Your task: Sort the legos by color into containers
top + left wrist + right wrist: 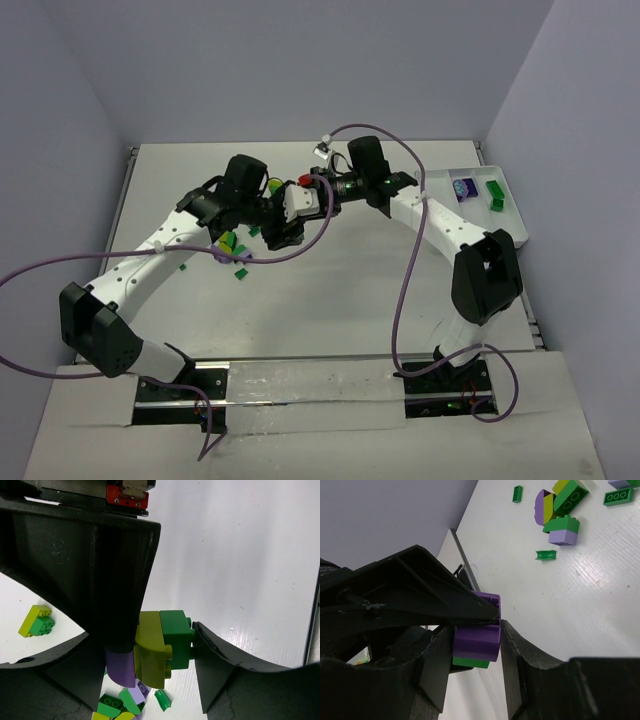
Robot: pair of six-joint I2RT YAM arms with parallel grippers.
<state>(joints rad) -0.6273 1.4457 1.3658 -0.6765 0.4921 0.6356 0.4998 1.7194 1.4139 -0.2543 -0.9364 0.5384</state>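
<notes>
The left gripper [150,647] pinches a joined brick stack [172,640]: purple, yellow-green, dark green. The right gripper [476,635] squeezes its purple end. Loose bricks [240,271] lie at seven o'clock.

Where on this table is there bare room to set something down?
Bare: the white tabletop between the pile of small plastic bricks and the arm bases. Crowded: around that pile; the shallow white tray at right holds bricks.

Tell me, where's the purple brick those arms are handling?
In the right wrist view the purple brick sits mid-air in the right pincer, against the yellow-green brick that the left pincer holds.
</notes>
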